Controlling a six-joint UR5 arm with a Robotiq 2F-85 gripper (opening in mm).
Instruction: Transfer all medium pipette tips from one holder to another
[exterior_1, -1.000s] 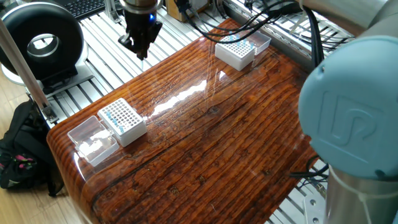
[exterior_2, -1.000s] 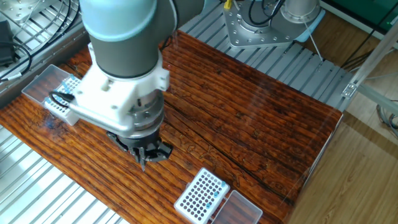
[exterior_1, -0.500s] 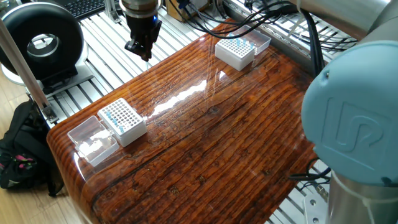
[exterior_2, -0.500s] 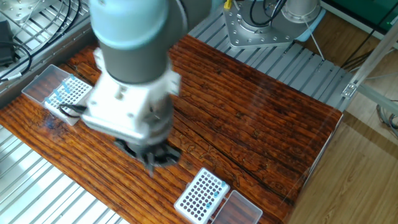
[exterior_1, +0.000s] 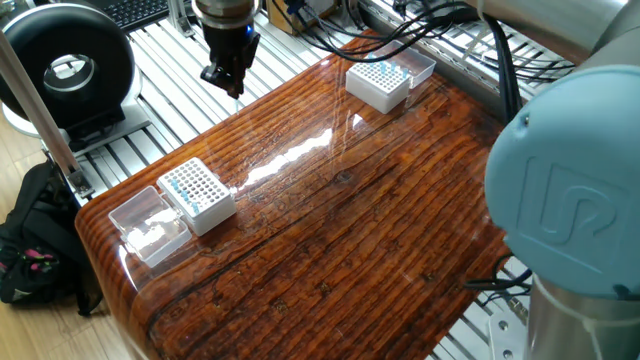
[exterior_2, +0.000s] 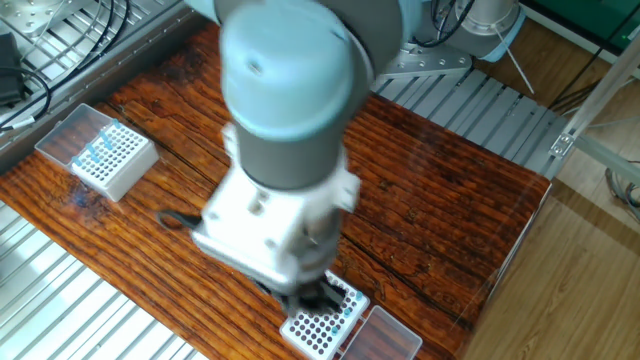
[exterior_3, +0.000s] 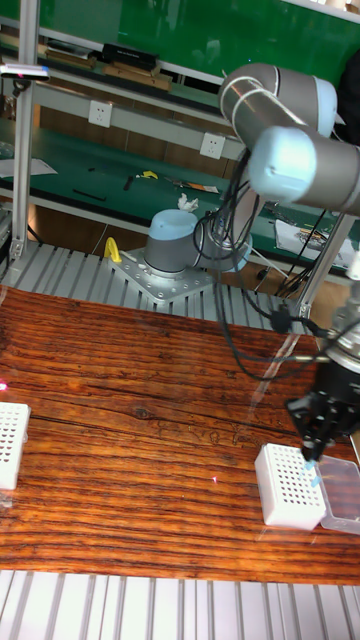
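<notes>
A light, slender, easily bent blue-topped pipette tip (exterior_3: 315, 478), best taken at its collar, is seen held narrowly in the black two-finger gripper (exterior_3: 313, 455) over the right white gridded holder box (exterior_3: 290, 487).

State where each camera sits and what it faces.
One fixed view: high off a corner, looking down across the table; gripper far, arm near.
The other fixed view: high, opposite side, looking down; arm fills centre.
Tall fixed view: raised, front edge, facing the robot's base; gripper above a white box.
Shared: table, arm.
</notes>
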